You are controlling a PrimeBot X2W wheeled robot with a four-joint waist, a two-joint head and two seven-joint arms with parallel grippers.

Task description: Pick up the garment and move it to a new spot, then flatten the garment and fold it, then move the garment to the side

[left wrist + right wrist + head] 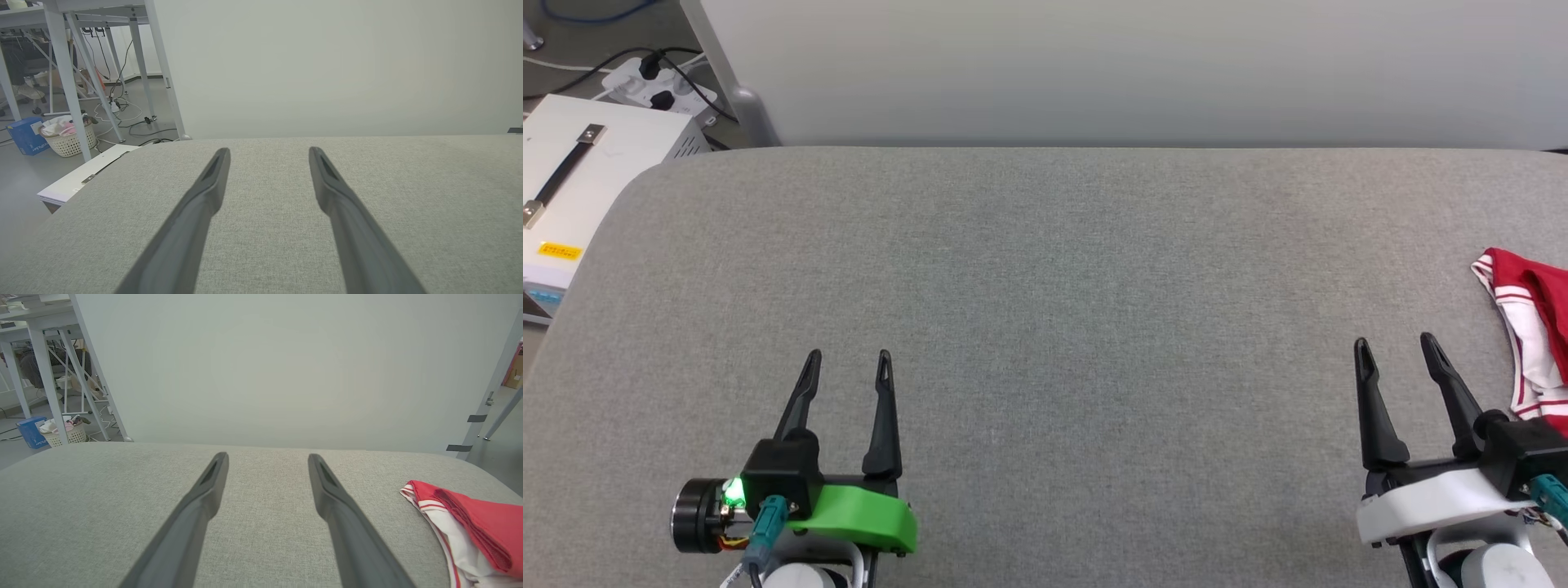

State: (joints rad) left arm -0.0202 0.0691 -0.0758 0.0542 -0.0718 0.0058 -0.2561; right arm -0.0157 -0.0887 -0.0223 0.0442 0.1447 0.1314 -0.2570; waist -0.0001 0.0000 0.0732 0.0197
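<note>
A: Hands first. State?

B: Left hand (849,354): its two dark fingers stand apart with nothing between them. The left wrist view agrees, with only grey cloth in the gap. Right hand (1394,339): the same, fingers spread and nothing held. Both are raised at the near edge of the table (1045,245), pointing away from the robot.

A: Any contact with the garment?

B: Not at the fingers. The garment (1535,327) lies on the table just right of the right hand, at the table's right end, and the head view's edge cuts part of it off. Its near end runs close past the hand's base, and I cannot tell whether they touch there.

A: How does it lie?

B: Right wrist view: red cloth on top, a white sleeve with red-striped trim under it. It is layered, not spread flat. No print shows.

A: Folded or only bunched?

B: Cannot tell, because too much of it is out of frame.

A: Progress?

B: Judgement only. The garment is off to one side, compact, and neither hand holds it. That fits two stages: a heap waiting to be lifted and carried to a working spot, or a folded bundle already set aside. The fairly straight red edge hints at folding but does not settle it.

A: Next move?

B: None entered, since it depends on which stage this is.
</note>
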